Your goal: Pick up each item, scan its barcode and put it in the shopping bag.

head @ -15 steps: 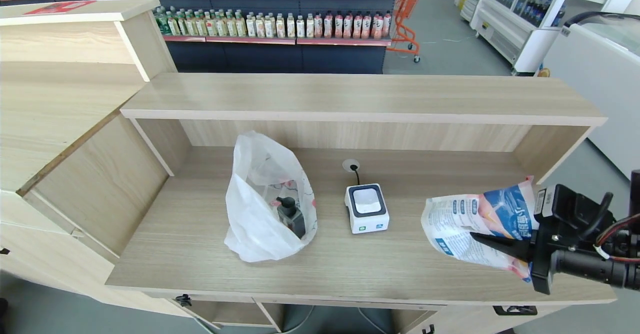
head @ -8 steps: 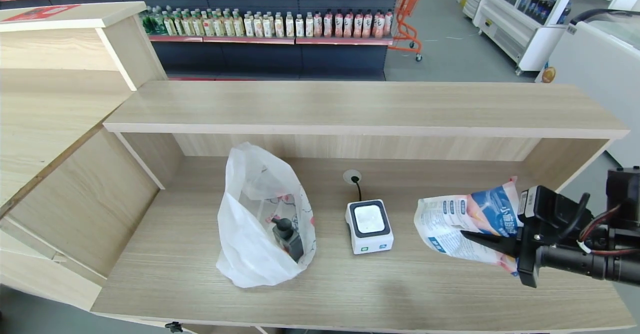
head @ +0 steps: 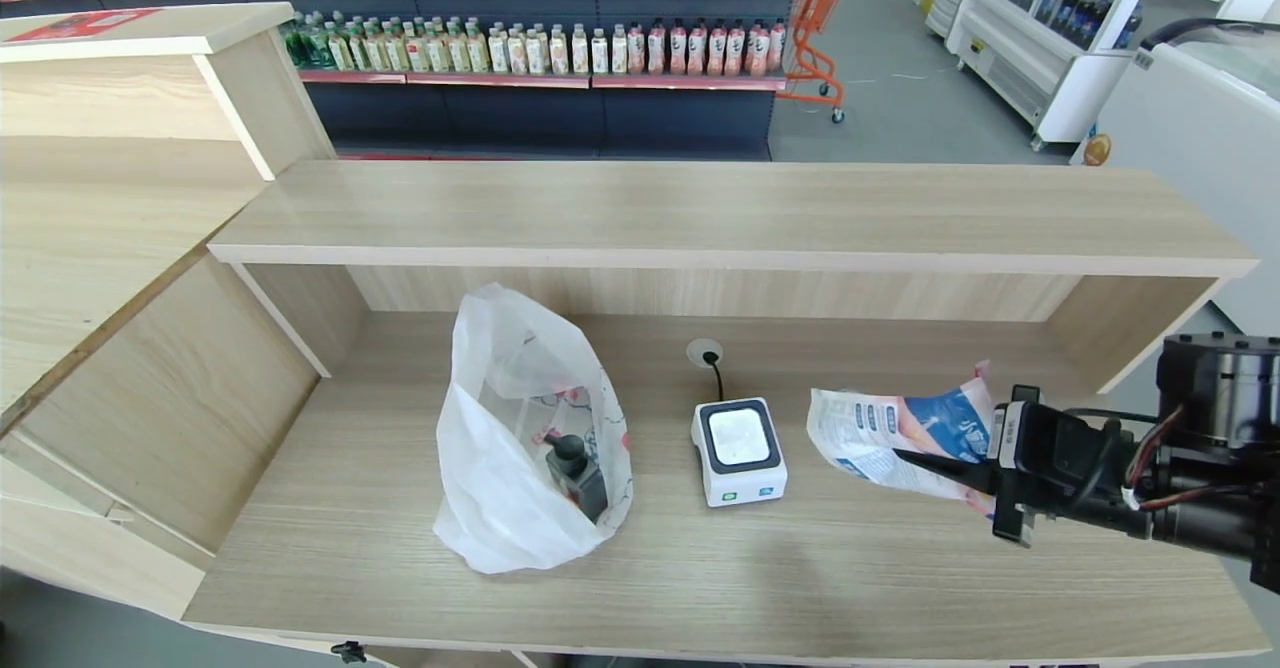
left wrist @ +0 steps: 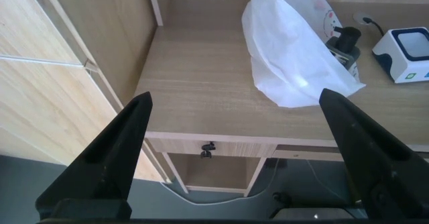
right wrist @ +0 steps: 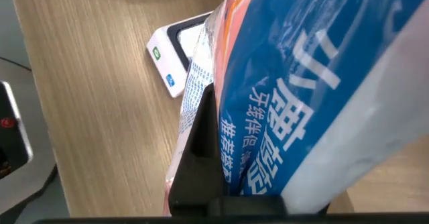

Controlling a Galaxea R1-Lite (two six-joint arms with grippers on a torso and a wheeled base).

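— Right gripper (head: 920,454): what has it got?

— It is clamped on a blue and white packet (head: 895,426), gripping the right-hand end. The packet hangs over the right part of the worktop (head: 700,568).

— And which way does the packet run?

— Its long axis runs left to right, and the free end points left, toward the scanner (head: 737,443). In the right wrist view the packet (right wrist: 322,103) has the scanner (right wrist: 177,53) just past its loose end.

— So is it over the scanner window?

— No, I'd say it isn't. From the head view the loose end is just beside the scanner's right edge, so the window lies to the left of the gripper. The move looks like a short carry to the left. I can't tell which face carries the barcode.

— Is the other arm any use here?

— It seems unlikely. The left gripper (left wrist: 236,100) is wide open and holds nothing. It sits off the near left corner of the worktop, with the shopping bag (left wrist: 295,49) between it and the scanner. The right arm is much the nearer.

— And the bag?

— The shopping bag (head: 510,448) stands left of the scanner, near it, with its mouth open and a dark bottle (head: 580,468) inside. The packet would have to pass over the scanner to reach it.
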